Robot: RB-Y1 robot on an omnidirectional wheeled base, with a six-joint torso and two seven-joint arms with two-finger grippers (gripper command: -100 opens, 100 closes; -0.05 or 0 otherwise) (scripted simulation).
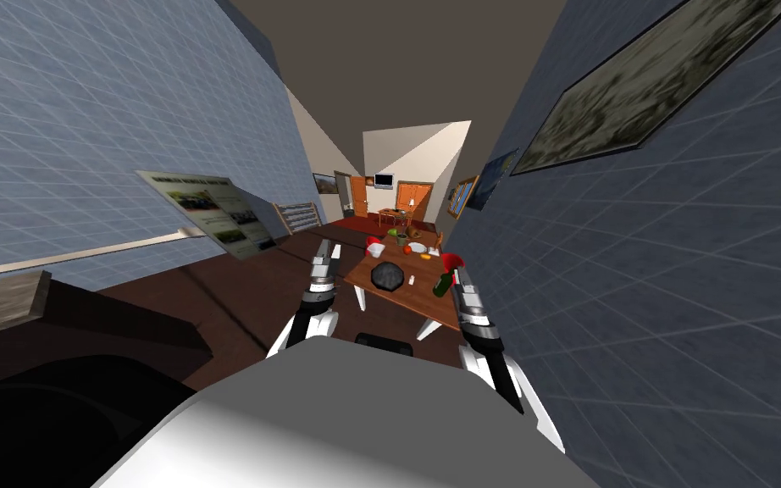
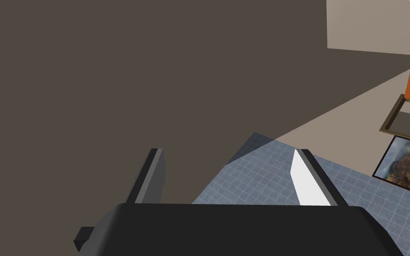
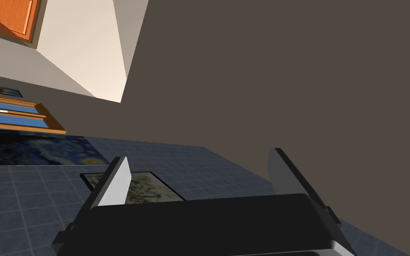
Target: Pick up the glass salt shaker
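Blue-tiled walls (image 1: 126,127) flank a corridor, with a wooden table (image 1: 418,302) just ahead of both grippers. The left gripper (image 2: 227,153) is raised beside the table's near corner, its fingers about a third of the wrist view apart and holding nothing. The right gripper (image 3: 199,154) is raised at the table's opposite near edge, equally wide open and empty.

A small pale upright object (image 1: 412,280), judged to be the salt shaker, stands on the table ahead of and between the two grippers, nearer the right one. It is too small to confirm its material. A dark lump (image 1: 387,276) lies on the side toward the left gripper, and a green bottle (image 1: 442,284) on the side toward the right gripper, both near the salt shaker but apart from it.

Handling, as a judgement:
- **Weight and stiffness:** probably light and rigid.
- **Risks:** a smooth wall may slip between thin blades, it may crack under a hard squeeze, and it may tip if nudged.
- **Hold:** at mid-body on opposite sides, below the cap, with moderate closing force.
- **Approach:** the gap between the lump and the bottle favours coming in from above or from the near side.
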